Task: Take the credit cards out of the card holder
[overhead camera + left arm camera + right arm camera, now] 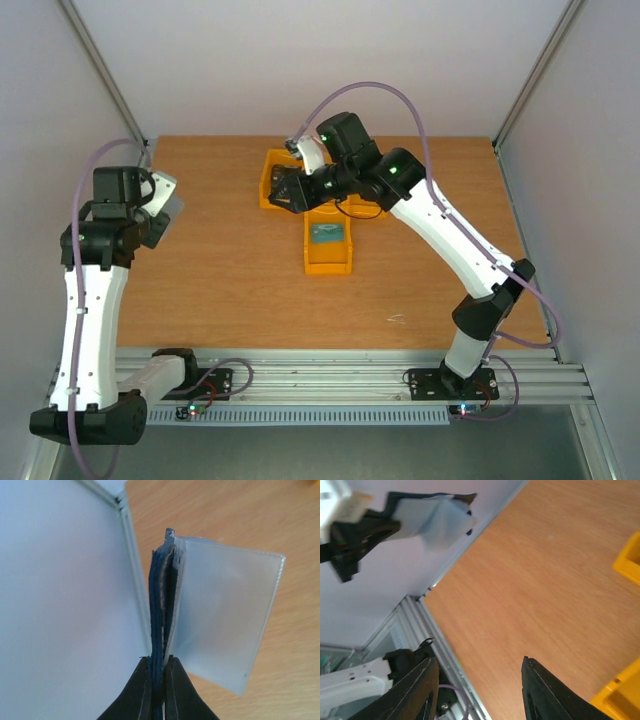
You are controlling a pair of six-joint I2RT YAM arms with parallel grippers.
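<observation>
By table (220, 290) edge, card holder (159, 610) aloft.

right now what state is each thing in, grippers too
dark navy-blue wallet-like card holder: held in the air, open
clear plastic sleeve: fanned out, looks empty
slate-blue plastic card: flat in a yellow plastic bin
left gripper: shut on the card holder
right gripper: open, empty

Lower end of card holder (159, 605) hidden inside left gripper (159, 661).
</observation>
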